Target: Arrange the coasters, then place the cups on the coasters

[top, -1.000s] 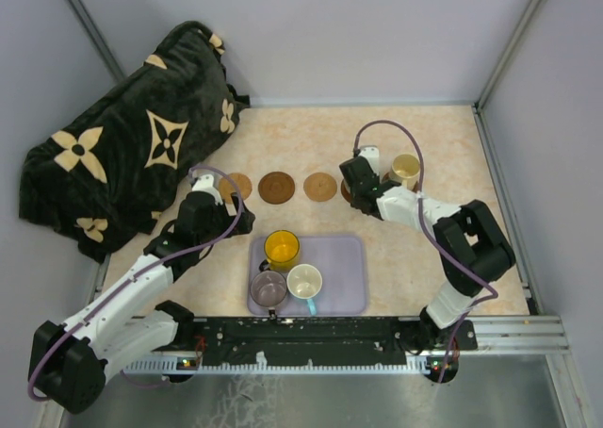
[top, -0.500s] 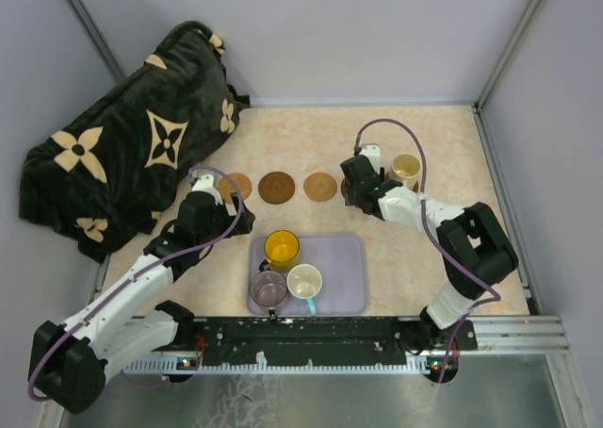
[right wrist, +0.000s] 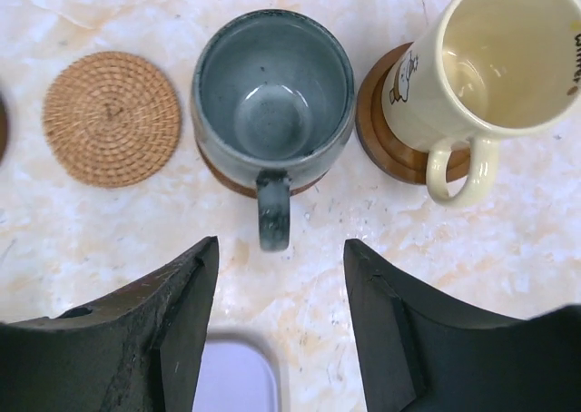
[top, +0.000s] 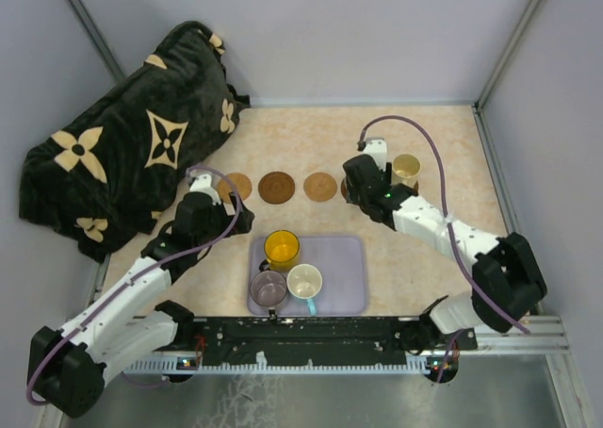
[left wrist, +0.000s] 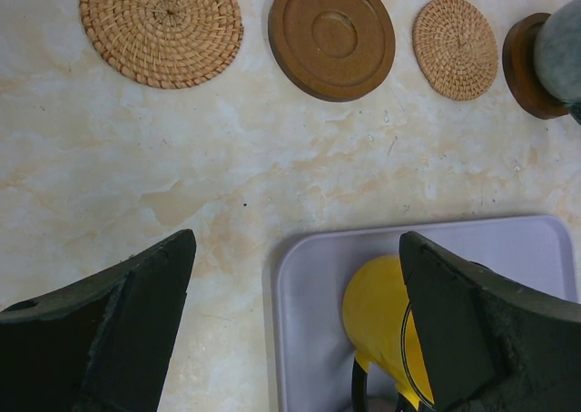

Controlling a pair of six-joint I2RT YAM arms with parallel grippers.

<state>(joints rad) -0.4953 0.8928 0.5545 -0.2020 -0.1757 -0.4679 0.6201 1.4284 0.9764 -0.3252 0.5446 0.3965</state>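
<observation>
A grey-green cup (right wrist: pixel 272 90) stands on a dark coaster (right wrist: pixel 222 178), its handle towards my right gripper (right wrist: pixel 280 243), which is open just behind the handle and touches nothing. To the right, the cream cup (right wrist: pixel 495 58) stands on a brown coaster (right wrist: pixel 381 126). Three coasters lie bare: a woven one (left wrist: pixel 162 17), a brown disc (left wrist: pixel 331 35) and a small woven one (left wrist: pixel 454 47). On the lavender tray (top: pixel 344 258) are the yellow cup (top: pixel 281 248), mauve cup (top: pixel 268 287) and white cup (top: pixel 304 281). My left gripper (left wrist: pixel 298 240) hangs wide open over the tray's far left corner.
A dark blanket with cream flower patterns (top: pixel 132 155) lies bunched at the back left, close to the leftmost coaster. Grey walls and metal posts close in the table. The arms' mounting rail (top: pixel 311 338) runs along the near edge.
My right gripper has opened and let go of the grey-green cup's handle, and its elbow has swung out to the right. The left arm has hardly moved.
</observation>
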